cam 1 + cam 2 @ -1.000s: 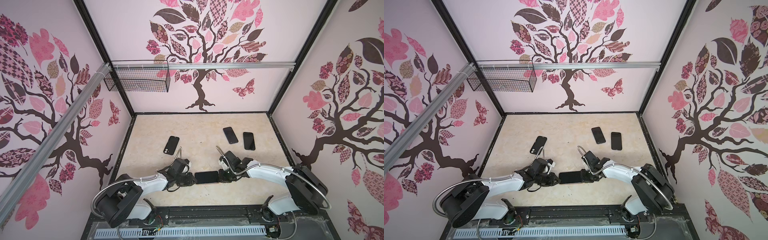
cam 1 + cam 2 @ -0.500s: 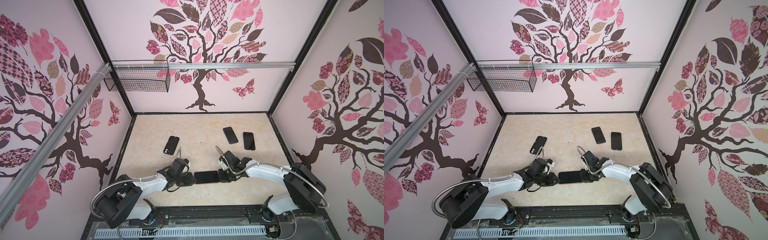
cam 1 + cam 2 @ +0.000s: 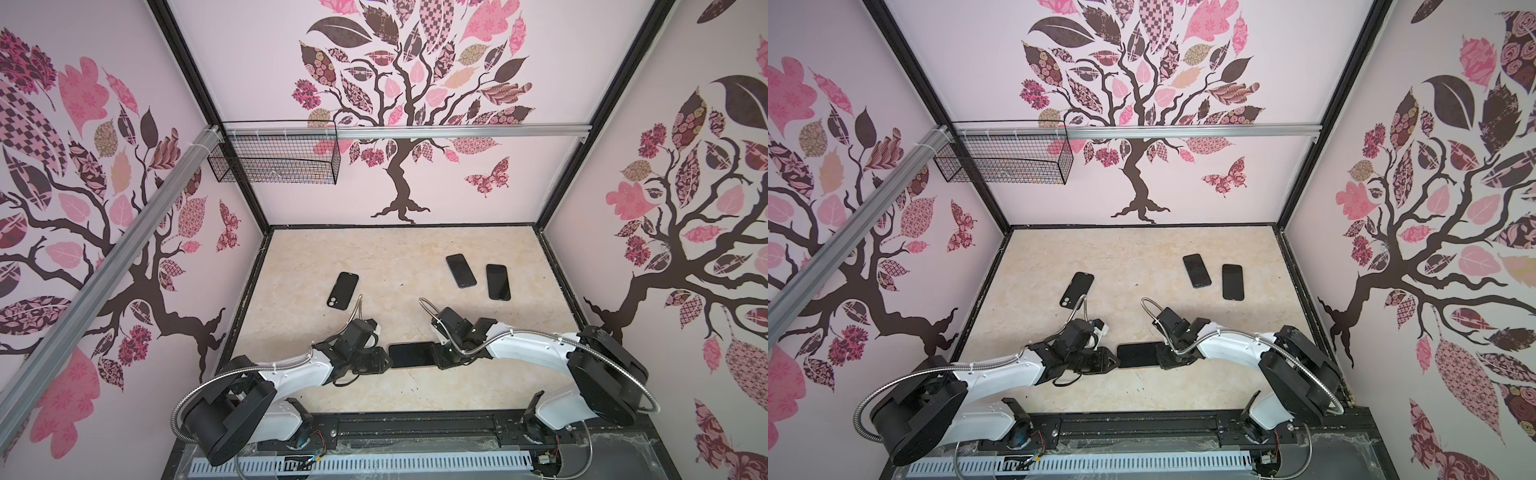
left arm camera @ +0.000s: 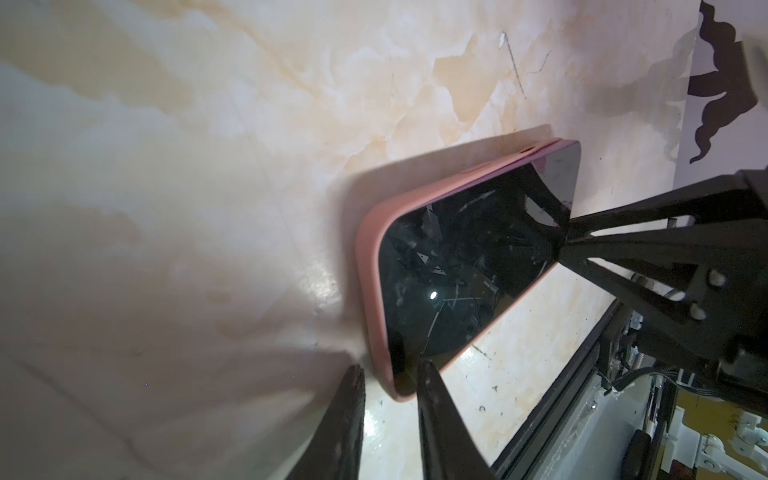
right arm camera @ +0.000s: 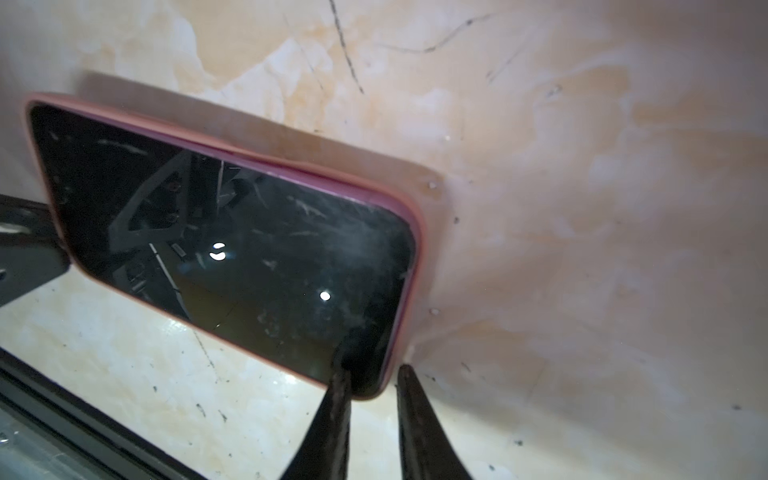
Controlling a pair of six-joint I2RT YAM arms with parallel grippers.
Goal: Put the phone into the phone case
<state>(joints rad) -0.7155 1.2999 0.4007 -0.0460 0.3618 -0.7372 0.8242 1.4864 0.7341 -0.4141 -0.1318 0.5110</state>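
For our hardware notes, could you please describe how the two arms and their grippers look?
The left arm and right arm have white shells with black joints and bases. A silver flexible conduit runs along each. The left gripper and right gripper are black, with slim tapering fingers.

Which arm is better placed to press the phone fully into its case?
Probably the right: the phone seems lifted from the case at the end by the right tool, and one of its fingers is over it.
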